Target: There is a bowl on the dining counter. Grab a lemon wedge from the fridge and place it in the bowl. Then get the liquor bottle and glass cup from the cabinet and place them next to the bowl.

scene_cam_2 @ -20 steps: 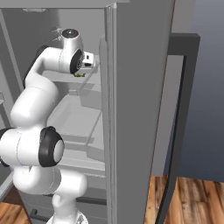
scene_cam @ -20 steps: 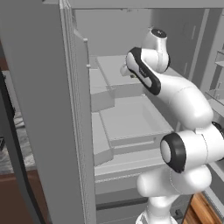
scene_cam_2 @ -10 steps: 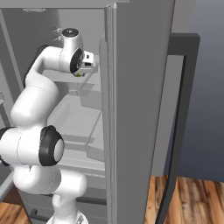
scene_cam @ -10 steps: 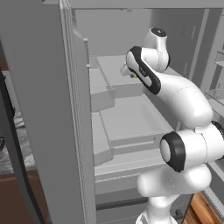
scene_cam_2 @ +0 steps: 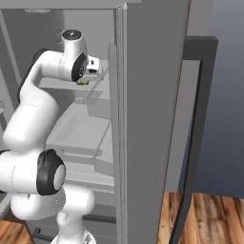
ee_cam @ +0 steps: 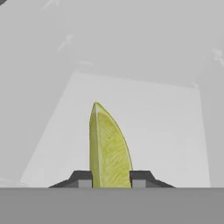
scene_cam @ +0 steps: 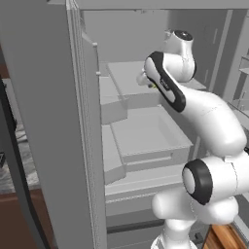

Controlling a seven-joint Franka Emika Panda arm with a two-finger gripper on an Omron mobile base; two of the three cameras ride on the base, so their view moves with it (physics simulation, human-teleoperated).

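Observation:
A yellow-green lemon wedge (ee_cam: 109, 146) stands upright between my two dark finger tips, and my gripper (ee_cam: 111, 179) is shut on it. Below it lies the pale fridge shelf (ee_cam: 162, 127), a short way under the wedge. From the right base view the gripper (scene_cam_2: 87, 81) hangs inside the open fridge at upper-shelf height, with a sliver of the lemon wedge (scene_cam_2: 83, 83) showing under the hand. In the left base view my forearm covers most of the hand, and a bit of the wedge (scene_cam: 152, 85) peeks out. The bowl, liquor bottle and glass cup are out of view.
The fridge's grey side wall and door (scene_cam: 48, 126) stand close on the left of the arm. Another tall grey panel (scene_cam_2: 147, 105) rises on its right. Below the hand sit a shelf (scene_cam: 131, 75) and a drawer (scene_cam: 146, 133). Wooden floor (scene_cam_2: 205, 219) lies at the lower right.
The hand with the lemon wedge has shifted only very slightly; the grip on the wedge is the same.

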